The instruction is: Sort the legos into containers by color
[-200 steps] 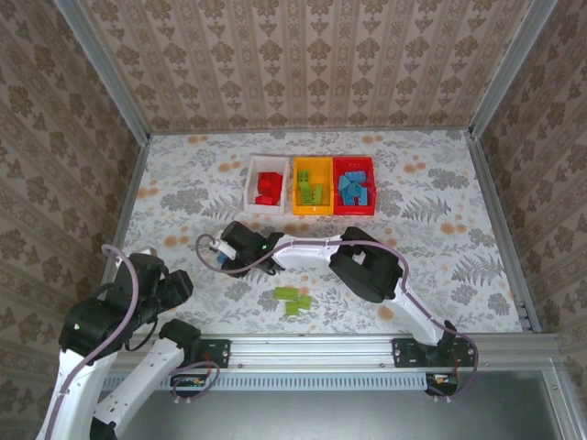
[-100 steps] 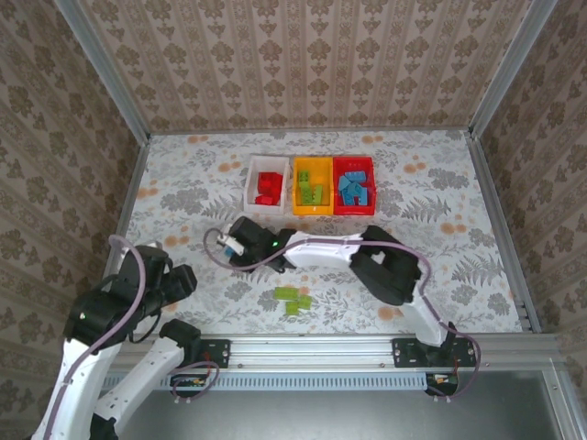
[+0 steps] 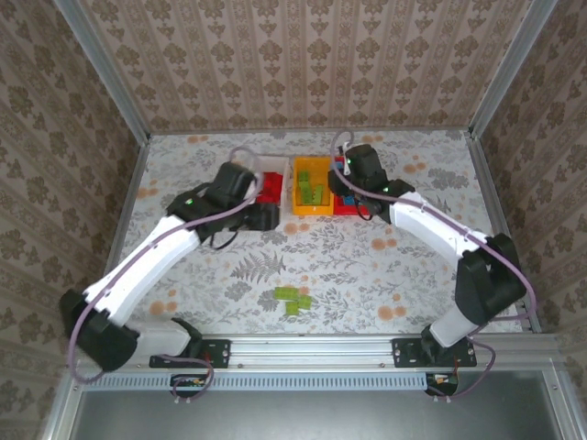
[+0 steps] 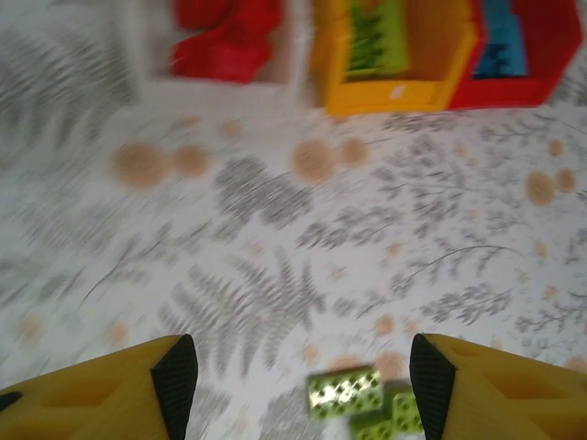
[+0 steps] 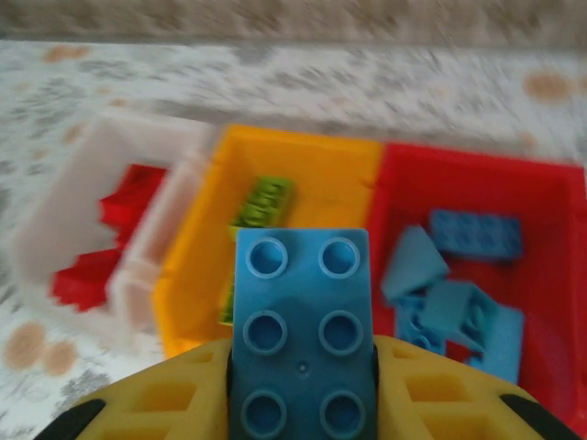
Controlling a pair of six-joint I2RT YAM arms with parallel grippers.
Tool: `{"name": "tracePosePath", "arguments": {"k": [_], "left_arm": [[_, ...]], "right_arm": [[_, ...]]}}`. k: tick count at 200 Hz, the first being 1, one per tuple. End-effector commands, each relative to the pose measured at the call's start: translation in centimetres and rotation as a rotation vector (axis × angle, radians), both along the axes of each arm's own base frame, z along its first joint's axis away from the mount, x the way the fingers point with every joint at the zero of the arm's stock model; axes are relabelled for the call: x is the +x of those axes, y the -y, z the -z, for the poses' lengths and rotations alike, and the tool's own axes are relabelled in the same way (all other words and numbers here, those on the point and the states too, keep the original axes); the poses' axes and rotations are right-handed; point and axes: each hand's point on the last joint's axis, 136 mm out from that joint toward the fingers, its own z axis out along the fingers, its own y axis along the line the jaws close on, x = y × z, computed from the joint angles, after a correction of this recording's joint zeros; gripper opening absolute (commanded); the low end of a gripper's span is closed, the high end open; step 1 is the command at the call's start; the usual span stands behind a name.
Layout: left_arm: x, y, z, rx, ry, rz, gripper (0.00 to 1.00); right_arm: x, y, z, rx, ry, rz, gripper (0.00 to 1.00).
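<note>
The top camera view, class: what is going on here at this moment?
Two robot arms are sorting lego bricks by colour. The right gripper is clamped on a blue brick and holds it close above the row of bins. The white bin has red bricks, the yellow bin green ones, and the red bin blue ones. The left gripper is open and empty, near the white bin. A few green bricks lie unsorted on the table.
</note>
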Motion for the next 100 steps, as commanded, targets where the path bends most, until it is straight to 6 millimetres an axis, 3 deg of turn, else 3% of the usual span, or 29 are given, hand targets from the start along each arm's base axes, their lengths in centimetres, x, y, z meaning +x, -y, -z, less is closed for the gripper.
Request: {"name": "tracePosePath", "arguments": {"k": [1, 21, 48, 100], "left_arm": [[1.5, 3.6, -2.0, -0.074, 0.082, 0.114, 0.66], [2.1, 5.4, -1.5, -0.071, 0.061, 0.164, 0.67], [2.6, 7.0, -1.2, -0.062, 0.062, 0.217, 0.67], [1.8, 8.6, 0.0, -0.026, 0.041, 0.295, 0.67]], "right_arm": [[1.6, 1.6, 2.5, 0.05, -0.148, 0.143, 0.26], [3.9, 2.9, 4.5, 0.086, -0.217, 0.233, 0.26], [6.2, 3.3, 6.4, 0.121, -0.279, 0.267, 0.27], [8.1, 3.9, 9.2, 0.101, -0.352, 0.317, 0.33]]}}
